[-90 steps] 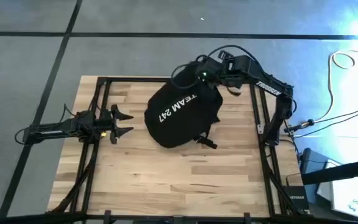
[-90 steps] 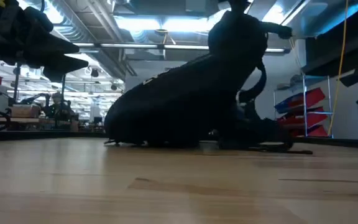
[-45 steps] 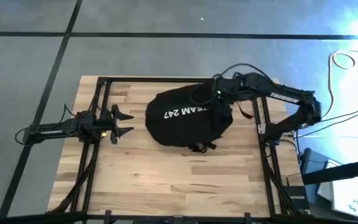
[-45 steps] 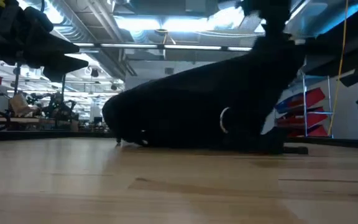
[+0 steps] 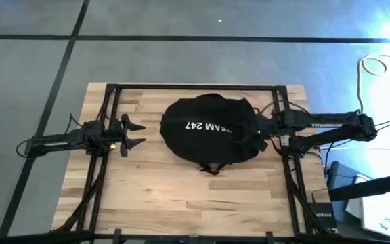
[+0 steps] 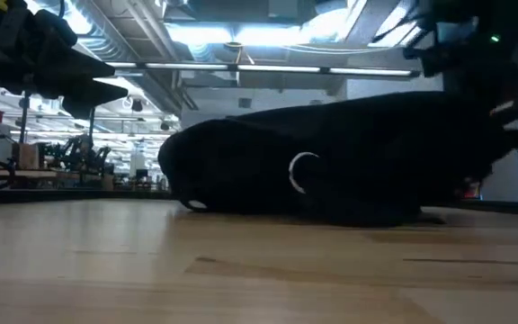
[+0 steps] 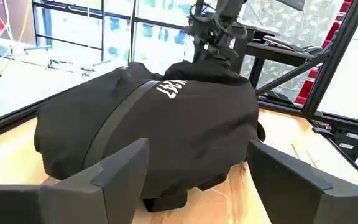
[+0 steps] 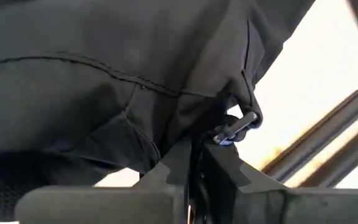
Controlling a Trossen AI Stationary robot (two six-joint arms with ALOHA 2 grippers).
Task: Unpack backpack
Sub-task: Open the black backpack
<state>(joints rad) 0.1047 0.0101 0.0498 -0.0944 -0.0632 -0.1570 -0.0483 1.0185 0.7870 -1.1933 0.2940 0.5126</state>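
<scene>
Your backpack (image 5: 208, 132) lay slumped on its side toward the far middle of the table (image 5: 181, 196), and nothing had come out of it: no contents showed anywhere on the wood, so by my reading the unpacking had barely begun. Your right gripper (image 5: 254, 132) sat at the bag's right end with its fingers pinched together on a fold of fabric or a strap beside a small metal clip (image 8: 238, 126); whether that was a zip pull, you could not tell. Your left gripper (image 5: 135, 134) waited just left of the bag with its fingers spread, holding nothing. The only legible writing on the bag was white "TEAM 247" (image 5: 205, 126) across its upper side.
</scene>
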